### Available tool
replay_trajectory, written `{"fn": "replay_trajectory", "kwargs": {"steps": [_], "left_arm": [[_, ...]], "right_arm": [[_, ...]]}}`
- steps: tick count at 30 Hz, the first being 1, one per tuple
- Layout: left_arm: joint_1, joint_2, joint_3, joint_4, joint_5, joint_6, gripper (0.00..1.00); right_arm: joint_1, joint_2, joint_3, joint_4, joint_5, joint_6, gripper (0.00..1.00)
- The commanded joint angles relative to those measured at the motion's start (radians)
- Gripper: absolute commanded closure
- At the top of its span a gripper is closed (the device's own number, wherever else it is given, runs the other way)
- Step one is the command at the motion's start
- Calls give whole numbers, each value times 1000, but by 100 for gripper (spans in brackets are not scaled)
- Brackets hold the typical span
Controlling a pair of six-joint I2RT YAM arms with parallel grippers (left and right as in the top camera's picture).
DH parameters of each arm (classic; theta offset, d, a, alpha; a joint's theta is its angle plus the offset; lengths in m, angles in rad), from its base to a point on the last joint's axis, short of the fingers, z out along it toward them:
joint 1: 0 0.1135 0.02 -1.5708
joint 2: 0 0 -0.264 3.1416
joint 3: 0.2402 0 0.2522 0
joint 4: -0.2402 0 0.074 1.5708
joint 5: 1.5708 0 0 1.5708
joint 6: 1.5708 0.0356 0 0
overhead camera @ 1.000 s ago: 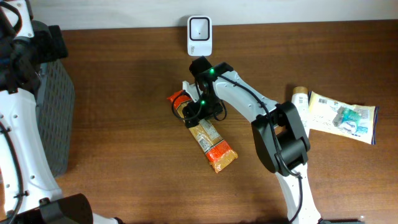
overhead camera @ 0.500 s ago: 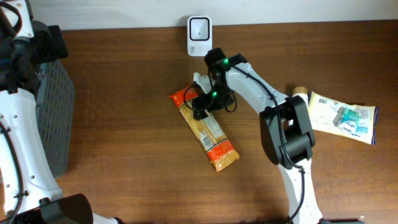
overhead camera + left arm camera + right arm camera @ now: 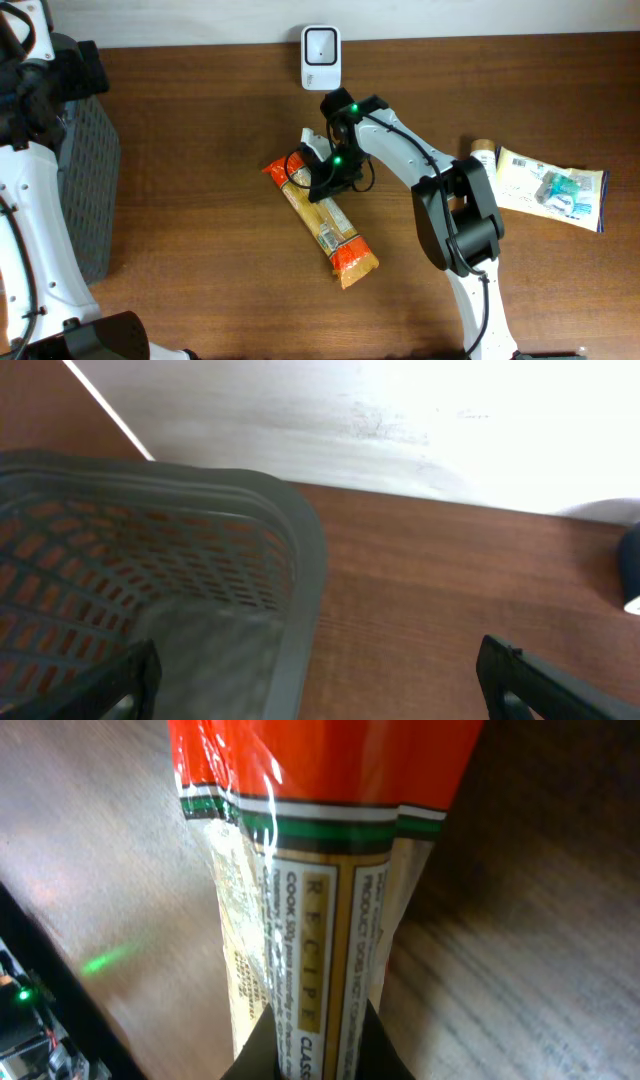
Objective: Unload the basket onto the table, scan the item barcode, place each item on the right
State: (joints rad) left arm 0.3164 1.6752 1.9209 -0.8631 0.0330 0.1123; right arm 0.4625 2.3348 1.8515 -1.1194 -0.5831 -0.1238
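Note:
The item is a long pasta packet (image 3: 337, 243) with orange ends, lying slantwise on the brown table (image 3: 200, 250) below the white scanner (image 3: 321, 57) at the back edge. My right gripper (image 3: 322, 183) is shut on the packet's upper part. In the right wrist view the packet (image 3: 320, 890) runs straight out from between the two dark fingers of the right gripper (image 3: 316, 1042), with recipe print facing the camera and no barcode showing. My left gripper (image 3: 320, 682) is open and empty, over the rim of the grey basket (image 3: 300, 590).
The grey basket (image 3: 88, 190) stands at the table's left edge beside the left arm (image 3: 40, 80). At the right lie a small bottle (image 3: 483, 160) and a yellow and blue packet (image 3: 552, 187). The wall runs along the back.
My right gripper was open over the packet and has closed on it. The packet's upper end has shifted left and slightly down. The left arm has not moved.

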Motion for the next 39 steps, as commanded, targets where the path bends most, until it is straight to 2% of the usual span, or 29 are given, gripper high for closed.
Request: {"fn": "replay_trajectory", "kwargs": {"steps": [1, 3, 5, 8, 9, 11, 13, 15, 16, 18, 19, 23, 27, 29, 30, 31, 32, 33, 34, 35, 36, 38, 39], "left_arm": [[1, -15, 11, 5, 4, 13, 1], [1, -15, 11, 5, 4, 13, 1], [1, -15, 11, 5, 4, 13, 1], [1, -15, 11, 5, 4, 13, 1], [1, -15, 11, 4, 4, 13, 1], [1, -15, 11, 5, 4, 13, 1], [1, -15, 11, 5, 4, 13, 1], [1, -15, 11, 5, 4, 13, 1], [1, -15, 11, 4, 4, 13, 1], [1, -15, 11, 4, 4, 13, 1], [1, -15, 11, 4, 4, 13, 1], [1, -15, 11, 4, 4, 13, 1], [1, -15, 11, 4, 4, 13, 1], [1, -15, 11, 4, 4, 13, 1], [1, -15, 11, 5, 4, 13, 1], [1, -15, 11, 5, 4, 13, 1], [1, -15, 11, 5, 4, 13, 1], [1, -15, 11, 4, 4, 13, 1], [1, -15, 11, 5, 4, 13, 1], [1, -15, 11, 4, 4, 13, 1], [1, -15, 11, 4, 4, 13, 1], [1, -15, 11, 4, 4, 13, 1], [1, -15, 11, 5, 4, 13, 1]], "right_arm": [[-56, -6, 127, -135, -95, -11, 96], [-102, -82, 188, -180, -170, -37, 96], [-176, -233, 208, -183, -231, -36, 96], [-290, -464, 208, -179, -185, 29, 96], [-334, -539, 208, -179, -82, 142, 96], [-405, -639, 208, -175, 193, 516, 96], [-402, -642, 204, -119, 210, 606, 96], [-388, -624, 104, 68, 166, 746, 96], [-388, -624, 50, 186, 107, 762, 96], [-389, -624, -45, 529, -132, 731, 96], [-389, -624, -47, 615, -196, 731, 96], [-416, -636, -47, 779, -300, 788, 96], [-430, -636, -47, 797, -311, 780, 96], [-405, -636, -47, 748, -285, 629, 96], [-368, -636, -47, 673, -127, 547, 96], [-302, -636, -47, 583, 121, 438, 96], [-241, -633, -47, 562, 297, 363, 96], [-153, -624, -47, 594, 529, 261, 96], [-104, -610, -47, 642, 662, 180, 96], [-35, -564, -47, 749, 803, -29, 96], [-13, -537, -47, 790, 819, -130, 96], [30, -401, -47, 960, 864, -522, 96], [39, -328, -47, 1068, 934, -629, 96]]}}
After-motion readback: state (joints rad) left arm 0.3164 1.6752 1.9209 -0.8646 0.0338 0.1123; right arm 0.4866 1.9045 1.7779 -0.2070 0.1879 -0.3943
